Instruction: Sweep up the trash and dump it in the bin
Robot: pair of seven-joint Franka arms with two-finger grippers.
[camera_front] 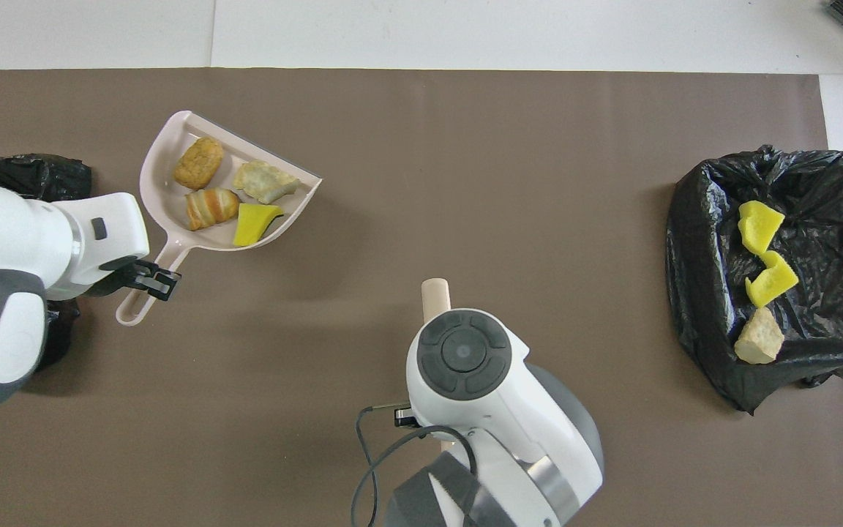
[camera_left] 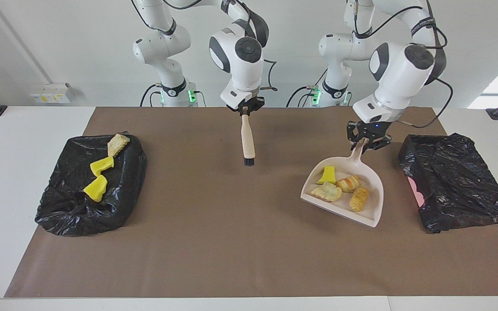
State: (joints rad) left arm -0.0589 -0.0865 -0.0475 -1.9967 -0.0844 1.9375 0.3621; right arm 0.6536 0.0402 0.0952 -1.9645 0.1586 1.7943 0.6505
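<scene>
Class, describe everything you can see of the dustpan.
The dustpan is pale pink, plastic-looking, with a shallow scoop and a slim handle. The left gripper is shut on the handle, holding it raised and tilted above the brown mat, near the black bin at the left arm's end. Four trash pieces lie in its scoop.

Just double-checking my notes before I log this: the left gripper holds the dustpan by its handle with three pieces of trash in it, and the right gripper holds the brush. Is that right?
Not quite: the dustpan carries four pieces of trash, not three, as the overhead view shows plainly. The rest stands: the left gripper holds it by its handle, and the right gripper holds the brush.
</scene>
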